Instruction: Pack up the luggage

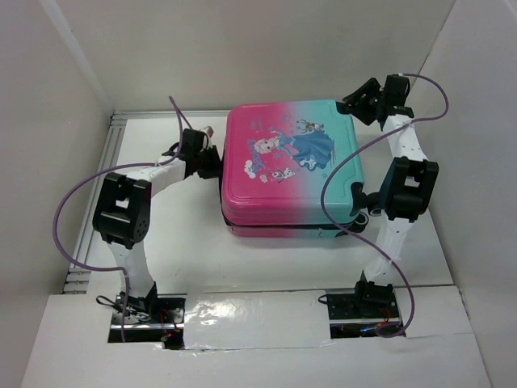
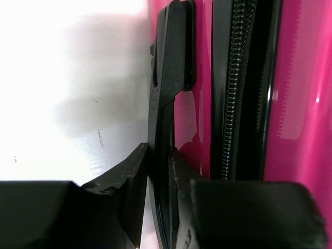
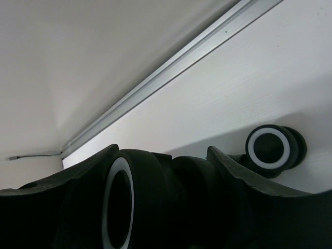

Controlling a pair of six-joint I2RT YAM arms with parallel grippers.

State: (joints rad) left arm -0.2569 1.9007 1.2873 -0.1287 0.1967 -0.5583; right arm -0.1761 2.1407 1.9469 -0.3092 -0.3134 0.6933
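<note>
The luggage lies flat and closed mid-table, its pink-to-teal shell with the princess print facing up. My left gripper is at its left side. In the left wrist view that gripper is pinched on the black side handle, one finger on each face of it, beside the pink shell and the black zipper. My right gripper is at the far right corner. There it straddles a black twin wheel, with both fingers against it.
White walls close in the table on the left, back and right. An aluminium rail runs along the back edge. Another suitcase wheel shows at the near right corner by my right arm.
</note>
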